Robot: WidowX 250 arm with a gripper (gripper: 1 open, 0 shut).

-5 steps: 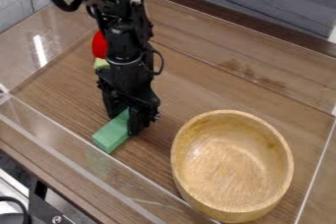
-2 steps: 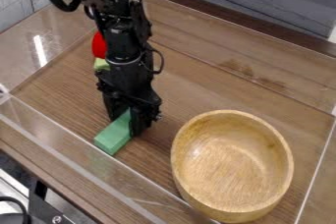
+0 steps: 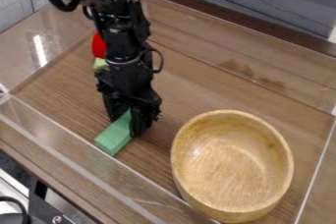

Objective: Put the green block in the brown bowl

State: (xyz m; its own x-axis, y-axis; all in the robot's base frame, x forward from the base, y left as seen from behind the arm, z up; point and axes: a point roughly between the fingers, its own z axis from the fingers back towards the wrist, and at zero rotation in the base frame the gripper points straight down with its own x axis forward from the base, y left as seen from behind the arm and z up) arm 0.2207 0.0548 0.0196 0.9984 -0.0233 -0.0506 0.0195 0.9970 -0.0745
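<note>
I see the green block [image 3: 113,136] lying flat on the tabletop [image 3: 250,81], its far end between my gripper [image 3: 133,121] fingers, which point straight down; I cannot tell whether they clench it. The brown bowl [image 3: 234,164] sits just right of it

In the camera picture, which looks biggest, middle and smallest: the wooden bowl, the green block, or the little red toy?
1. Brown bowl, by far the biggest.
2. Green block, partly hidden by the gripper.
3. Red toy, mostly hidden behind the arm and farther away, so unsure.
</note>
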